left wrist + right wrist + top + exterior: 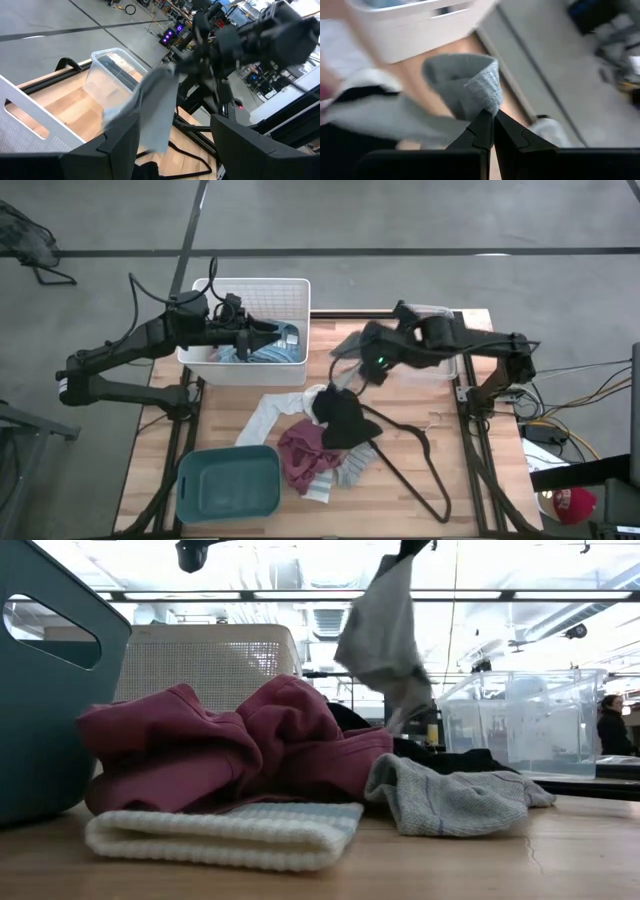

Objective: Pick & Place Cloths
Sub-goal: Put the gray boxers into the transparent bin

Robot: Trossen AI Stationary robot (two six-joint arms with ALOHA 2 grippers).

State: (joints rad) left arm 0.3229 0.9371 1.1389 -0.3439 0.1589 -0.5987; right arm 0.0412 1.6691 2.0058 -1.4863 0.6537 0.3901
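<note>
My right gripper [352,352] is raised over the middle of the table, shut on a grey cloth [383,638] that hangs below it. Under it a pile of cloths lies on the wood: a black piece [340,420], a maroon piece [230,745], a white knit piece [230,830] and a grey sock [450,802]. My left gripper [172,145] stands open above the white basket [262,370], which holds blue cloths [270,352]; nothing is between its fingers. My right gripper pinches a bunched fold of the grey cloth [481,95] between its two fingertips [485,125], slanting down from the table's right side. The cloth hangs slack below the fingers [155,115], lifted off the pile.
A teal bin [228,483] stands at the near left. A clear plastic box [445,365] sits at the far right under the right arm. A thin black wire hanger [415,465] lies right of the pile. A person [610,730] stands in the room beyond.
</note>
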